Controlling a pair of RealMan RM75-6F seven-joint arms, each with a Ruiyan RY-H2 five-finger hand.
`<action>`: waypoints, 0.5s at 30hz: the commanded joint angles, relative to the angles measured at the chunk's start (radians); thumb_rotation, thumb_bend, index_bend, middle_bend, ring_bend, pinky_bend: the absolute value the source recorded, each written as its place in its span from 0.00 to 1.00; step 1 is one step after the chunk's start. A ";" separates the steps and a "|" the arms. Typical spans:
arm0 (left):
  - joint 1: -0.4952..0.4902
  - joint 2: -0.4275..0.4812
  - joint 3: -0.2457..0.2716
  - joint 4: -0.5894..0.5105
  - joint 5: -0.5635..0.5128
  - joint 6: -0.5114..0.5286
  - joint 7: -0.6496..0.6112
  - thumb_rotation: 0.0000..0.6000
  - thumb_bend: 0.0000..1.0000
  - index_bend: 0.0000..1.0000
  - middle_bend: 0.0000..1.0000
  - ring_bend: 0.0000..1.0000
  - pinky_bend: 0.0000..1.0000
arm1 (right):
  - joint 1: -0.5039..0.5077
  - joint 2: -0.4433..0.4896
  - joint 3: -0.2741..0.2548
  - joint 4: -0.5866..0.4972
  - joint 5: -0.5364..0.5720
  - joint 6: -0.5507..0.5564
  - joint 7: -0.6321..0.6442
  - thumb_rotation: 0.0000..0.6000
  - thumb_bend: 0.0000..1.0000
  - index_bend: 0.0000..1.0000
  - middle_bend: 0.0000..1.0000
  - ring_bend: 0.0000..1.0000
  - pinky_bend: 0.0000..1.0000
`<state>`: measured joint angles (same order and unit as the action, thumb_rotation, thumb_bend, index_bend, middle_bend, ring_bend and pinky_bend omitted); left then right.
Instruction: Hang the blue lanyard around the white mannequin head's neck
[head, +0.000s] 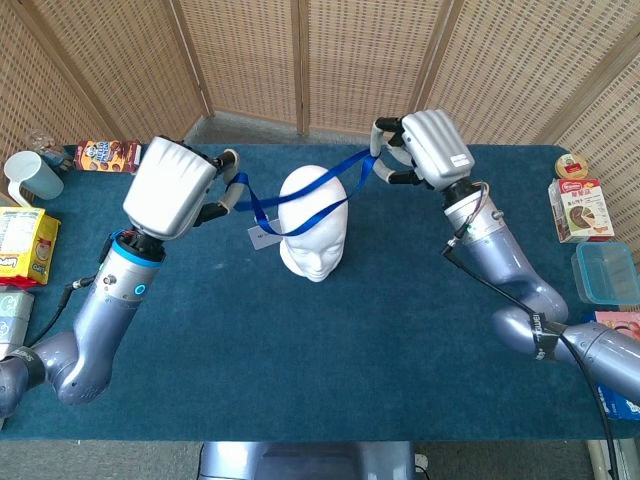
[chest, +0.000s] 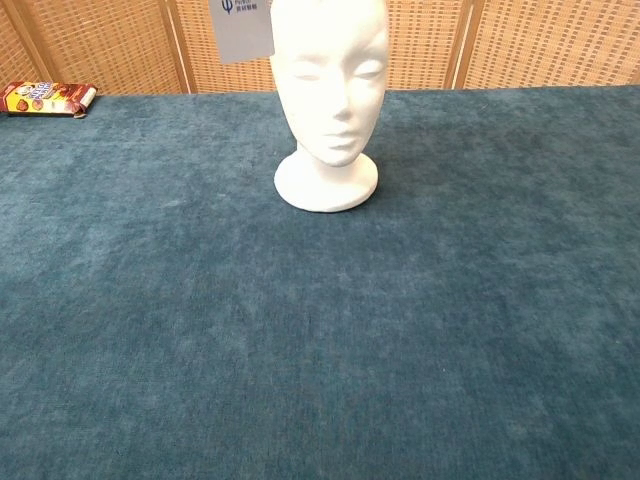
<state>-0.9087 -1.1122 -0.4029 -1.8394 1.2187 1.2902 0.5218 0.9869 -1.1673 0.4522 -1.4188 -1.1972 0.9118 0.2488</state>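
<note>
Along the left edge of the tabletop sit a pale blue cup, a yellow packet and, toward the back left corner, a snack bag. The left hand is raised near the back edge, left of the mannequin head, and its fingers hold one end of the lanyard. The blue strap runs from there across the top of the white head, not around its neck, and rises to the right hand. A white badge hangs from the strap just left of the head; in the chest view the badge shows at the top of the frame, beside the head's brow. The head stands upright on its round base, near the middle of the back edge. The right hand's fingers grip the strap's other end, up and to the right of the head. By the right edge lie a small jar, a carton and a clear plastic box.
</note>
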 joint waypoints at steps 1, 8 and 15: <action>0.003 -0.010 0.000 0.018 0.014 0.017 0.016 0.82 0.49 0.66 1.00 1.00 1.00 | 0.003 -0.005 -0.001 0.004 0.004 -0.001 -0.004 1.00 0.46 0.77 1.00 1.00 1.00; 0.005 -0.005 0.019 0.011 -0.011 -0.023 0.031 0.82 0.49 0.66 1.00 1.00 1.00 | 0.008 -0.013 -0.014 0.016 0.014 -0.018 -0.024 1.00 0.46 0.77 1.00 1.00 1.00; 0.000 -0.003 0.032 0.005 -0.038 -0.058 0.053 0.82 0.49 0.66 1.00 1.00 1.00 | 0.005 -0.005 -0.025 0.013 0.016 -0.030 -0.040 1.00 0.46 0.77 1.00 1.00 1.00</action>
<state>-0.9082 -1.1155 -0.3720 -1.8338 1.1817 1.2333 0.5735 0.9925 -1.1742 0.4289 -1.4048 -1.1811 0.8840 0.2109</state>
